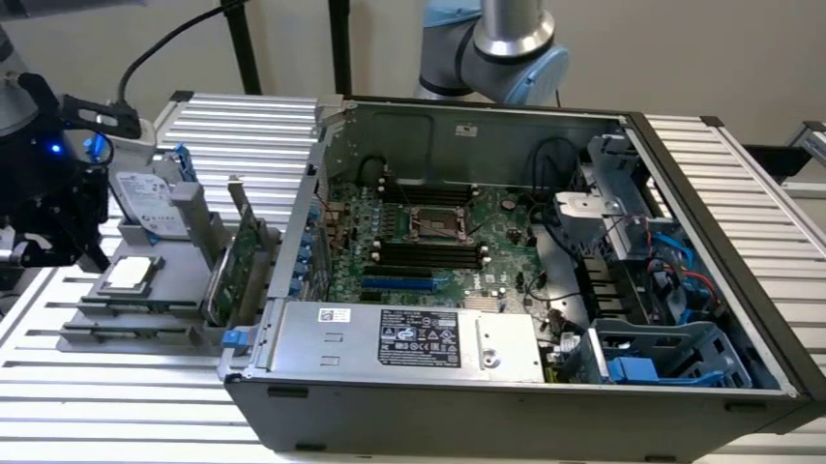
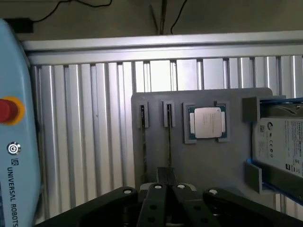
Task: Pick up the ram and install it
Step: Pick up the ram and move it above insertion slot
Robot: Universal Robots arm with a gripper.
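Gripper (image 2: 168, 174) hangs over the grey holder (image 2: 213, 161). Fingers (image 2: 163, 176) are drawn together with only a seam between them and nothing clamped.

Slatted table (image 1: 722, 174) carries everything. Open computer case (image 1: 516, 406) sits on the exterior view's right, motherboard exposed. Holder lies beside it on the exterior view's left.

Hard drive (image 2: 284, 142) is propped in the holder's bracket. Expansion card (image 1: 239, 271) stands on edge between drive and case. CPU (image 2: 207, 122) lies flat in its square recess.

Ram (image 2: 169, 142) shows as a thin dark edge in the holder slot beside the CPU, in line with the fingertips. They do not touch it.
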